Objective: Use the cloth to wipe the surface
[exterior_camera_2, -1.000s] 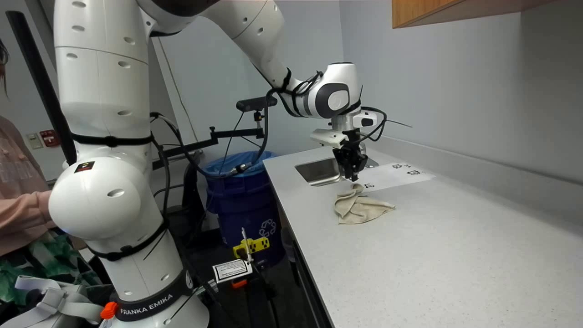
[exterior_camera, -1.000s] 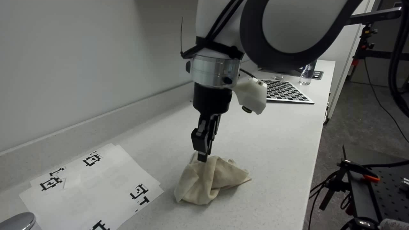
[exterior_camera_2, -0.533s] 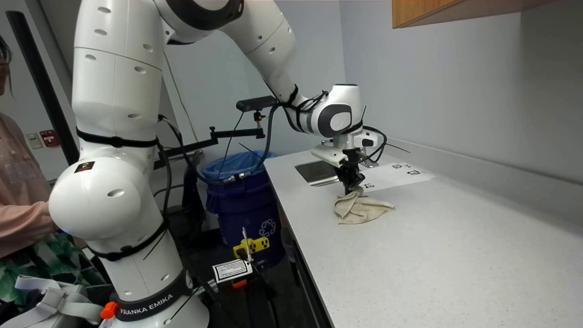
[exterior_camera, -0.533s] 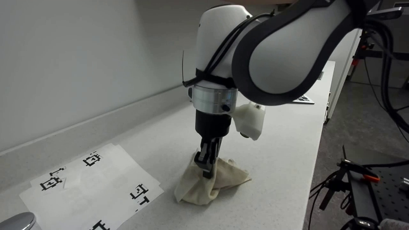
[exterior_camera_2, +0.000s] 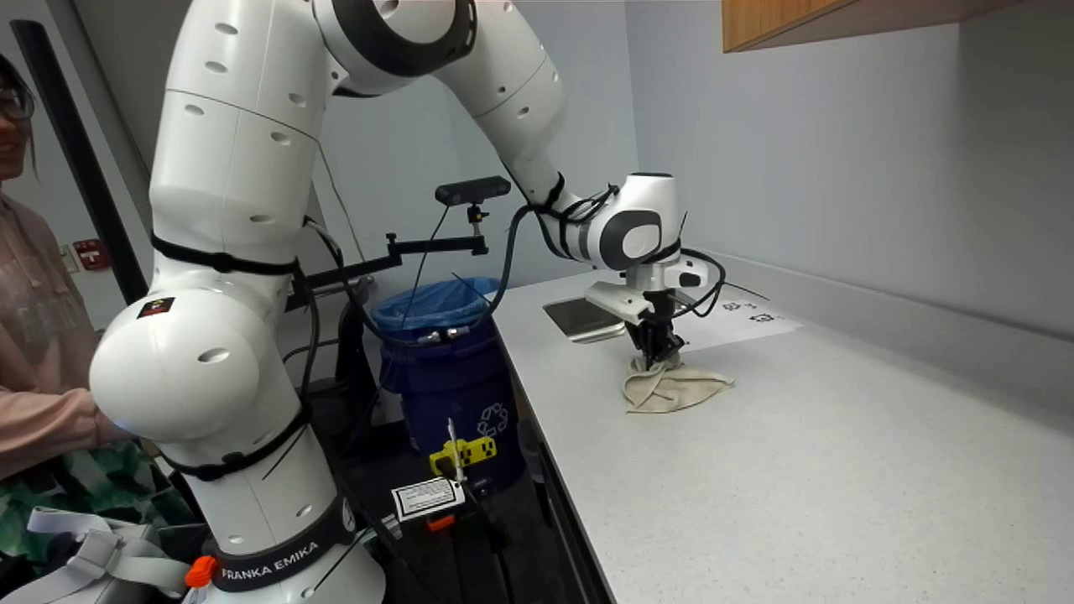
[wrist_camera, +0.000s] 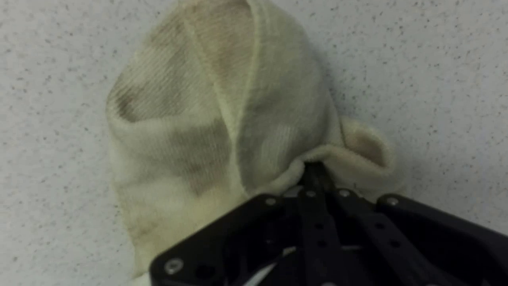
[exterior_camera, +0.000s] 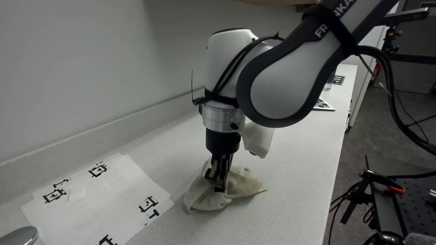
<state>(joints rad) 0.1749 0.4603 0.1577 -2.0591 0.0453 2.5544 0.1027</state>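
Cloth (wrist_camera: pixel 214 127): crumpled on the counter (exterior_camera: pixel 289 177), directly below the gripper (wrist_camera: pixel 319 176); from above, most of it spreads to one side of the grip, with a small loop on the other.
Grip: the fingers (exterior_camera: pixel 220 186) look closed together with a fold bunched around their tips; I take it as held.
Long axis: seems to run crosswise below the gripper in both exterior views, though the folds make that a guess.
Coming wipe: probably turns on that off-centre pinch; I'd expect the loose bulk to trail or bunch.
Printed paper (exterior_camera: pixel 98 200): flat, just beside the cloth and apart; a stroke that way could catch it.
Hard to see: the tips, sunk in shadow; cloth behind the gripper and past the wrist view's top; a patterned board (exterior_camera: pixel 323 105), partly behind the arm (exterior_camera: pixel 286 88).
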